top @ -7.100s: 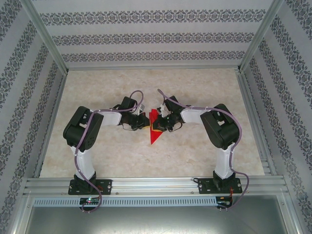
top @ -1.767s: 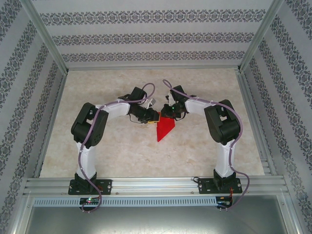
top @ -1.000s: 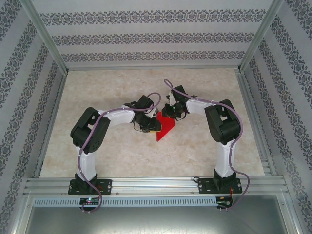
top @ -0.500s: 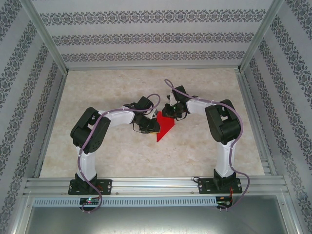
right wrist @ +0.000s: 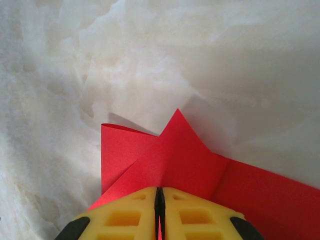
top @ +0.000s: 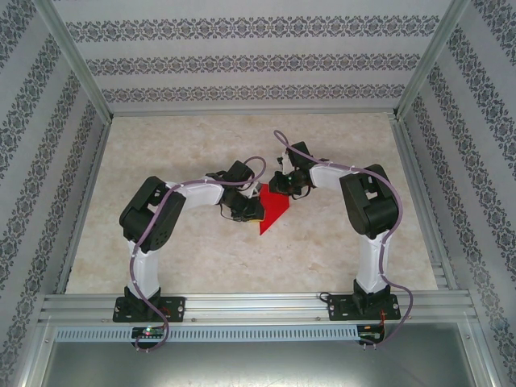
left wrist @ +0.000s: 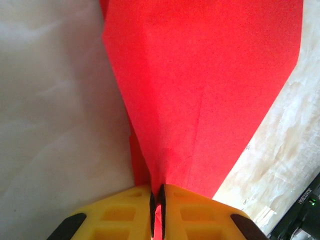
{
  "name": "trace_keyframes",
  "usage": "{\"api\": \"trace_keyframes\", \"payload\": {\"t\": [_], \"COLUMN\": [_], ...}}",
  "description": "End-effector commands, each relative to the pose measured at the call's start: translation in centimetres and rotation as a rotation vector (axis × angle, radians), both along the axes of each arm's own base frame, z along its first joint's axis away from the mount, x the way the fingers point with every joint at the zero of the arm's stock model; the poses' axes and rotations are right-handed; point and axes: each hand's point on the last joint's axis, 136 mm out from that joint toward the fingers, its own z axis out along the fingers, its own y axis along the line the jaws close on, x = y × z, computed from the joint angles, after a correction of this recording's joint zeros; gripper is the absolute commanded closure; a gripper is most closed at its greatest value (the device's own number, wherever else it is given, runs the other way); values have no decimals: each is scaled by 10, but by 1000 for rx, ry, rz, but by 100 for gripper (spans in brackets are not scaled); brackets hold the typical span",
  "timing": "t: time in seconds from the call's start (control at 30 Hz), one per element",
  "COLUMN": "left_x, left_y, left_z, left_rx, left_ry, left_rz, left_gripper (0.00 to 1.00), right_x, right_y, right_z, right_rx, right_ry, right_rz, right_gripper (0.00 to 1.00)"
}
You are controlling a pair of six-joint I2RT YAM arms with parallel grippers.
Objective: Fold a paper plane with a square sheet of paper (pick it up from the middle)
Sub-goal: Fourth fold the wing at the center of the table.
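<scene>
From above, the marbled surface [top: 188, 248] is sitting inside patterned walls [top: 242, 64], the paper plane [top: 274, 213] lying between left claw [top: 255, 210] and right claw [top: 282, 192]. Left wrist: its claw is pinching the plane's narrow end. Right wrist: that claw is clamping a folded edge.

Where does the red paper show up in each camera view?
Top external: the red paper is mid-table, between the two arms' wrists.
Left wrist: red paper across the upper centre and right, pinched by the left claw.
Right wrist: red paper at bottom centre, pinched by the right claw.
Shared landmark: the pale marbled table.
</scene>
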Motion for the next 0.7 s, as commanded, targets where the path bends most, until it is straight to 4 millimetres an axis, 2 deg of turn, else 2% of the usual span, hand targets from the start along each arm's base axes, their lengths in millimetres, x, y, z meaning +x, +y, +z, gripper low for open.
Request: {"api": "trace_keyframes", "payload": {"t": [0.0,0.23,0.5,0.67], "left_x": [-6,-8,-9,-8], "left_y": [-2,1,8,13], "left_z": [-12,-22,-31,-35], "left_rx": [17,37,89,122], "left_ry": [13,29,29,22], "left_rz": [-22,-23,-36,-45], "left_gripper": [86,88,89,90], "right_x": [-8,-7,-3,-14], "right_y": [-17,-15,-10,2], "right_z": [-24,-14,18,34], "right_rx": [-54,-29,29,146], "right_ry": [49,22,-44,-25], "right_rz": [-22,-15,-19,-32], "right_gripper": [89,89,84,84]}}
